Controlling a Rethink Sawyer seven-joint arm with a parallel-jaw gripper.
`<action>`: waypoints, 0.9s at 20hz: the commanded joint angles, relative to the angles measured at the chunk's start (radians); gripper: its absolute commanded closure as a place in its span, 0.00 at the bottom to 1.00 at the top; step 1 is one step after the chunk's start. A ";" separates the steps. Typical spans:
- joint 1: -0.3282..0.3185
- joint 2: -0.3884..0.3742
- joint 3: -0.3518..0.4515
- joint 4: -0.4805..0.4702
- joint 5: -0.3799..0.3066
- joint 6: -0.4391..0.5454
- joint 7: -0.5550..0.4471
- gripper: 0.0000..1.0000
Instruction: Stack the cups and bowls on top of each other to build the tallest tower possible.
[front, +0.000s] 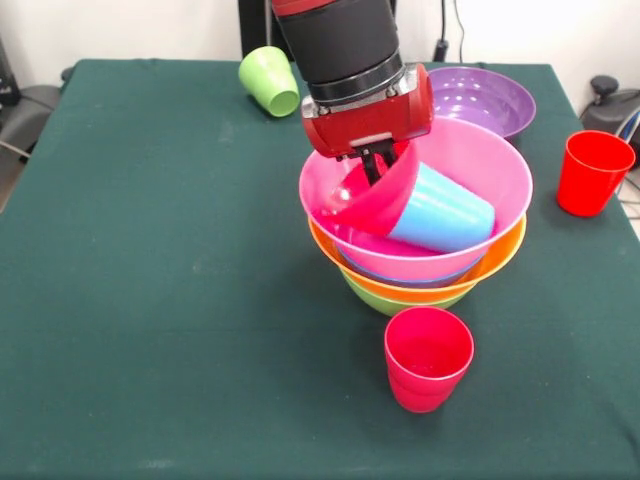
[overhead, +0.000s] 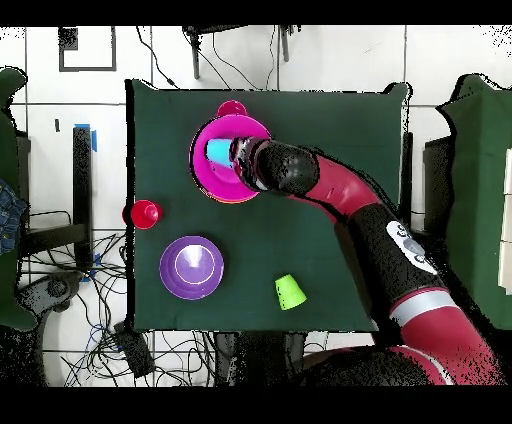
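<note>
While the gripper (front: 377, 165) pinches the rim of the small red bowl (front: 368, 200), tilted inside the pink bowl (front: 490, 160) atop the tower (front: 420, 285), the sky blue cup (front: 445, 212) lies alongside. Light, glossy plastic probably slips; rim grips suit it.

Front camera looks across the tabletop (front: 150, 250) toward the robot, close in; overhead stares straight down, both sharing the tabletop (overhead: 340, 130).

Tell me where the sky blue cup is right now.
The sky blue cup lies on its side inside the pink bowl atop the tower, beside the gripper.
</note>
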 joint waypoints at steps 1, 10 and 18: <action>-0.022 -0.025 0.152 0.046 -0.137 -0.081 -0.079 1.00; -0.038 -0.045 0.179 0.061 -0.136 -0.030 -0.005 1.00; -0.039 -0.059 0.178 0.071 -0.099 0.016 0.038 1.00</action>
